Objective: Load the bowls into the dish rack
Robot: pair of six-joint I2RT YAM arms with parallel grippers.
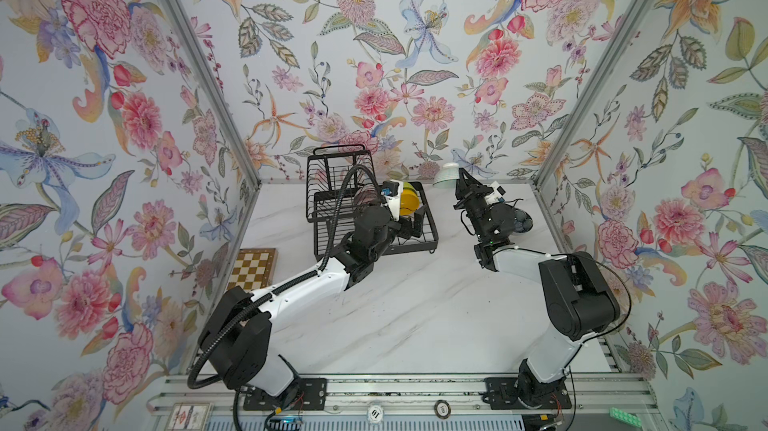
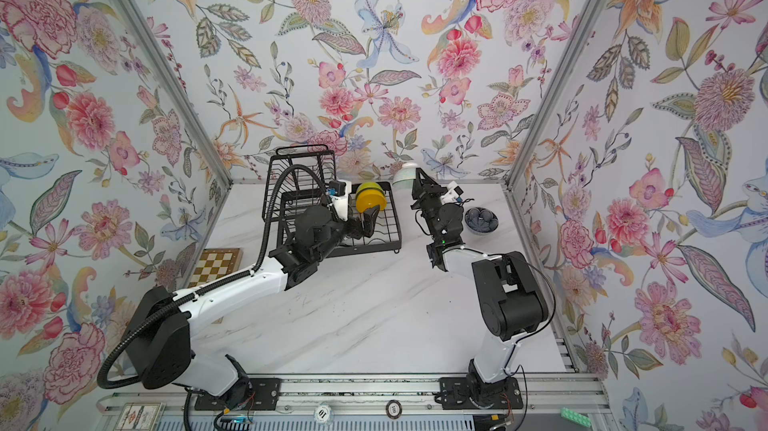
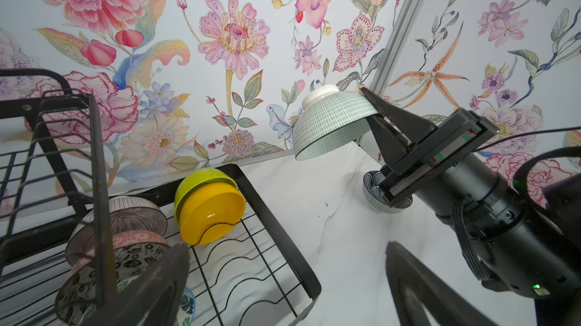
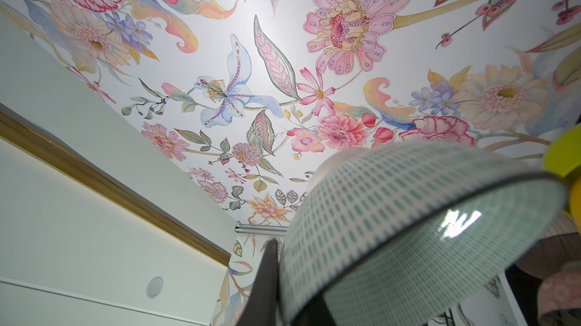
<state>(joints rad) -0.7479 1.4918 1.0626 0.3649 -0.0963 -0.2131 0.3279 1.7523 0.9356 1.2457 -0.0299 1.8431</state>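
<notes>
The right end effector clenches the pale celadon bowl by its rim (inverted, above the bench); the dish rack lies leftward, under the released left end effector.

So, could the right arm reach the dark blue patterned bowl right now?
Probably not yet: the right end effector is shut on the pale celadon bowl, held aloft. Otherwise the dark blue patterned bowl stands uncovered on the table beside that arm.
</notes>
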